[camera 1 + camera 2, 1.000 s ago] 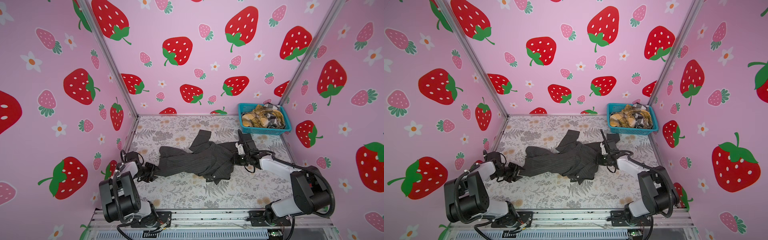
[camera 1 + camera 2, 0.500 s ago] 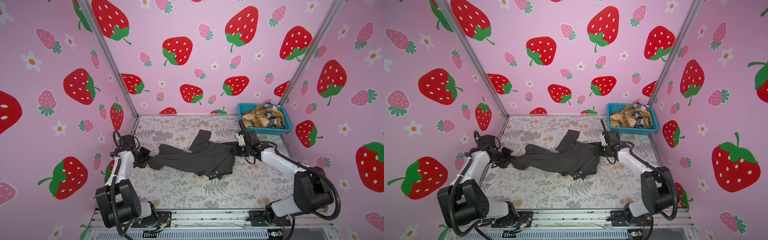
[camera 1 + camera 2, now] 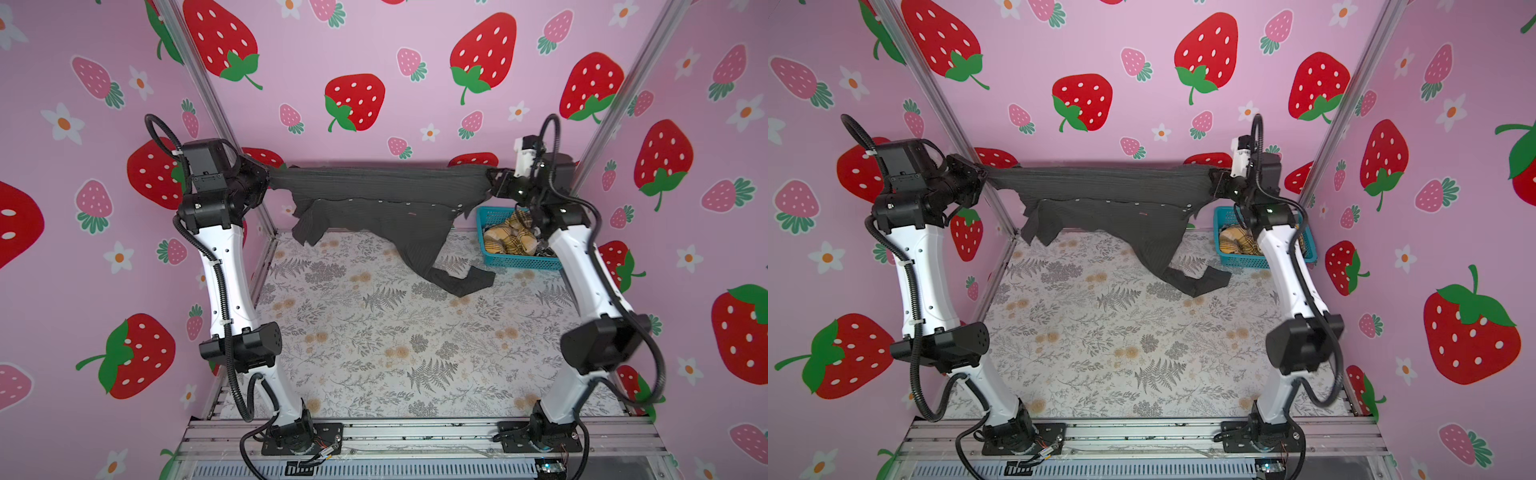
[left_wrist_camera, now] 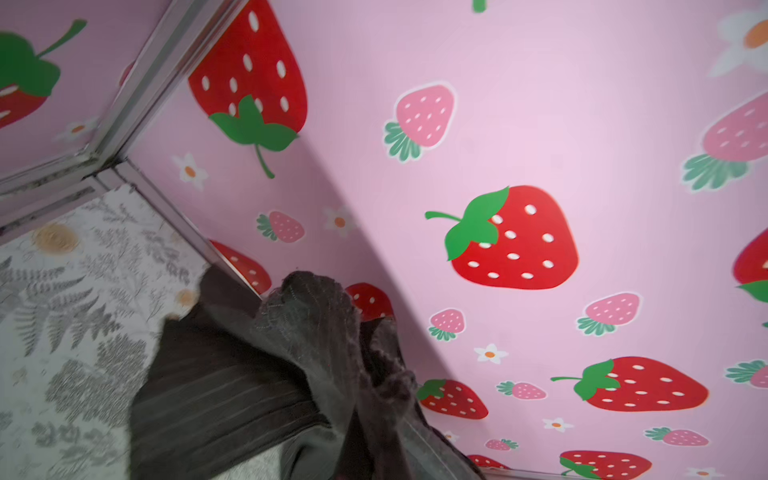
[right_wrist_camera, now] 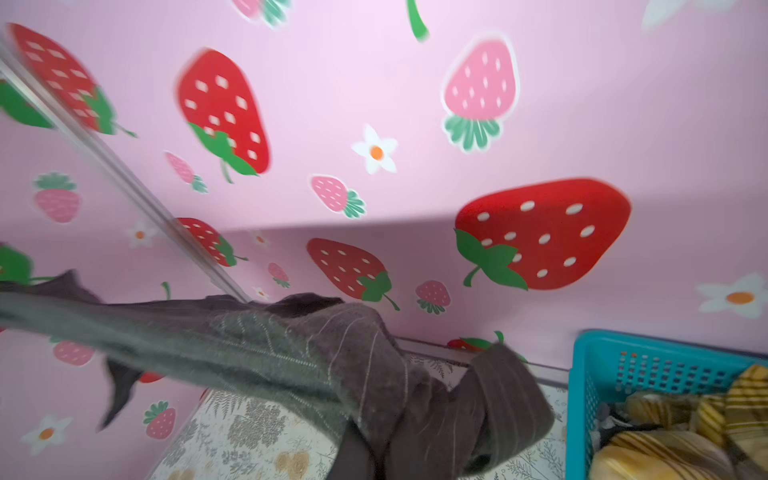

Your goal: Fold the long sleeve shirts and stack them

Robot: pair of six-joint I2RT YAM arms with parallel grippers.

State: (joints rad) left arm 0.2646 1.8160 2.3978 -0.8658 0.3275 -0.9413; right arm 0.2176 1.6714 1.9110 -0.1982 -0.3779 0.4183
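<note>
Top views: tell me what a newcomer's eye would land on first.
The dark pinstriped shirt stands out first: it hangs stretched high across the back of the cell between the left gripper and the right gripper, each shut on one end, with one sleeve trailing onto the floral table. Next comes the turquoise basket in the back right corner, holding a mustard plaid shirt. Pink strawberry walls surround it all.

Charcoal pinstripe shirt point(image 3: 374, 195): woven cloth, matt, slightly fuzzy up close. Mustard plaid shirt point(image 3: 509, 243): soft cloth. Basket point(image 3: 523, 262): turquoise plastic mesh, mild sheen. Table cover point(image 3: 374, 340): matt floral print. Walls point(image 3: 415, 41): smooth matt print. Corner posts point(image 3: 193, 66): brushed metal. Arm shells point(image 3: 239, 291): glossy white plastic.
</note>
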